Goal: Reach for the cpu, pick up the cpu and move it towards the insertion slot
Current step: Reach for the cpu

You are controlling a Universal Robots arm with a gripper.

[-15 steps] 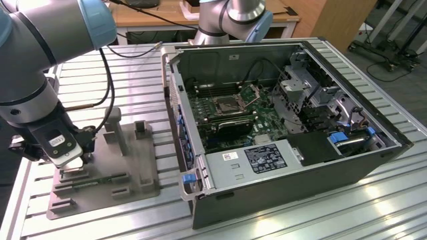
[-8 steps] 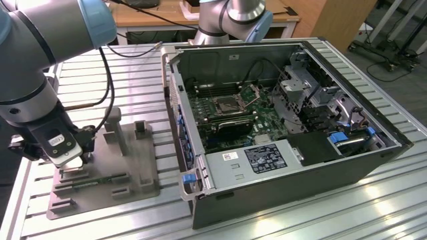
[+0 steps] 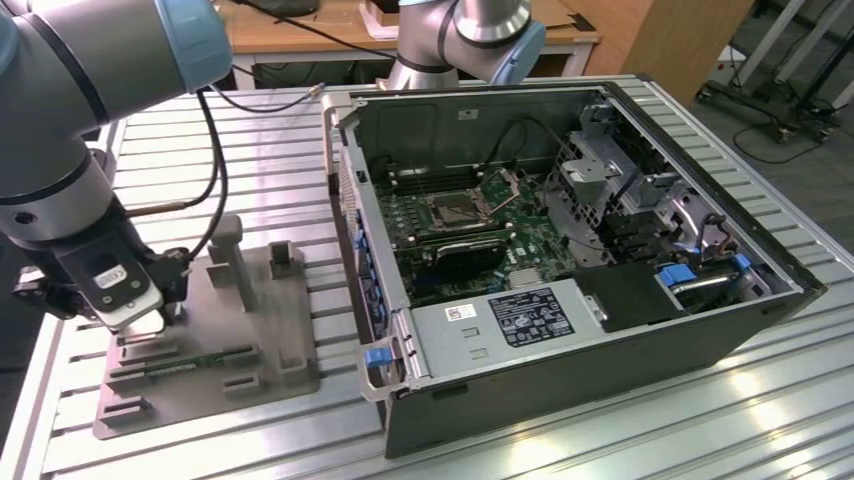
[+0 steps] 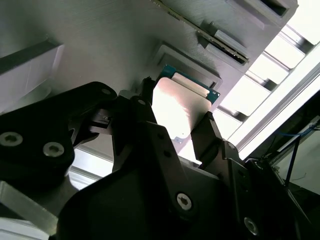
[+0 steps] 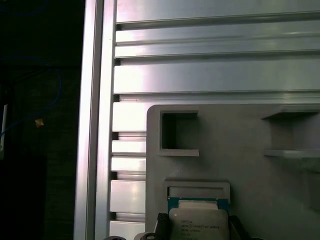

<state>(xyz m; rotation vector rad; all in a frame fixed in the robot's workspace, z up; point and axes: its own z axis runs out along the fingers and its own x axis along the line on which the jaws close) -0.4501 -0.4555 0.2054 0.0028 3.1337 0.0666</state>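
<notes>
- At the jaws, in both wrist views: the gripper (image 4: 176,114) is holding narrow on the cpu (image 4: 178,100), with one black finger (image 4: 134,117) standing at each of two opposite edges.
- The jaws are reading as closed to the chip's width. The contact itself is partly hidden behind the gripper body.
- The cpu is showing its silvery-white top, with a thin teal border peeking out along one edge (image 5: 197,201).
- It is sitting over a small square recess (image 5: 197,189) of the grey tray (image 5: 250,150). I cannot tell whether it is resting in the recess or raised just off it.
- That recess is lying near one edge of the tray, just beside a square pocket (image 5: 176,132).
- The tray is lying on the slatted aluminium worktop (image 5: 210,75).
- In the exterior view the gripper (image 3: 138,318) is hanging low over the tray's end at the exterior view's left, carried by the grey arm (image 3: 54,150).
- A green memory stick (image 3: 200,358) is lying in the tray near the gripper.
- The open computer case (image 3: 534,390) is standing on the worktop to the exterior view's right of the tray.
- The insertion slot (image 3: 454,212) is sitting inside the case on the green circuit board (image 3: 537,228), with its metal flap (image 3: 510,186) standing raised.
- The slot is lying well apart from the gripper and cpu.
</notes>
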